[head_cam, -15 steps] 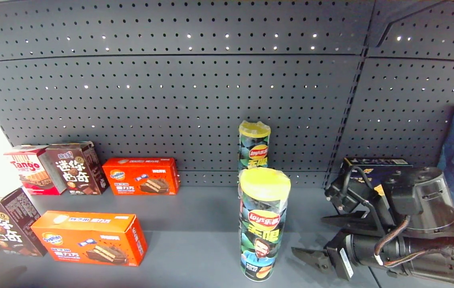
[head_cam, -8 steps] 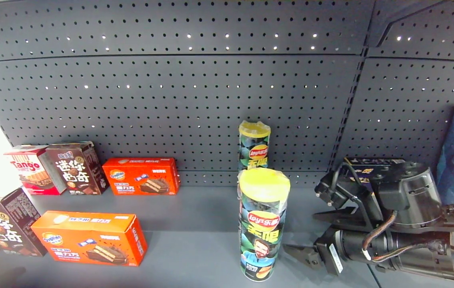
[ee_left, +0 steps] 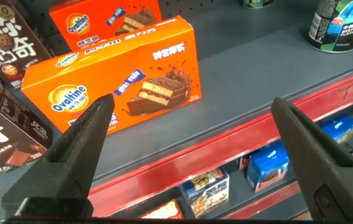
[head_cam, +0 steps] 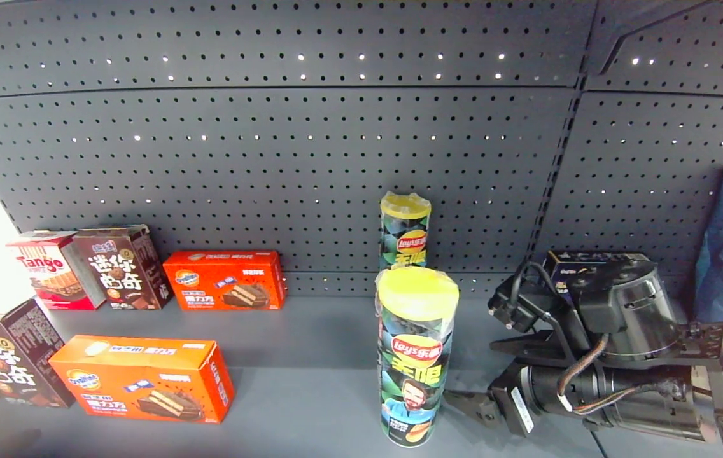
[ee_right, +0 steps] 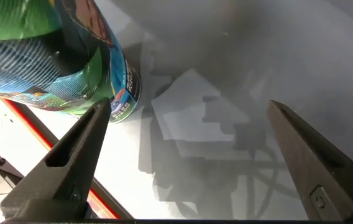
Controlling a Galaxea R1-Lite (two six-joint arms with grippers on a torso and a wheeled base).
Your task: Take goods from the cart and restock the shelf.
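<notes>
Front chips can (head_cam: 417, 356): upright near the front edge of the shelf (head_cam: 310, 343), directly before the second chips can (head_cam: 405, 230).
Right gripper (head_cam: 471, 372): fingers wide apart, empty, just beside the front can on its right.
Left gripper (ee_left: 192, 155): fingers wide apart, empty, facing the orange snack box (ee_left: 111, 74).

Chip cans and snack boxes on the grey shelf (head_cam: 310, 337)
The front chip can (head_cam: 417, 356), tall and yellow-lidded with a green and black wrap, stands upright near the shelf's front edge; the rear chip can (head_cam: 405, 230), of the same kind, stands straight behind it at the perforated back. Left of them rest the front orange box (head_cam: 145, 378) and rear orange box (head_cam: 226, 280), then the rear brown box (head_cam: 123, 267), front brown box (head_cam: 8, 353) and red box (head_cam: 49, 270)
</notes>
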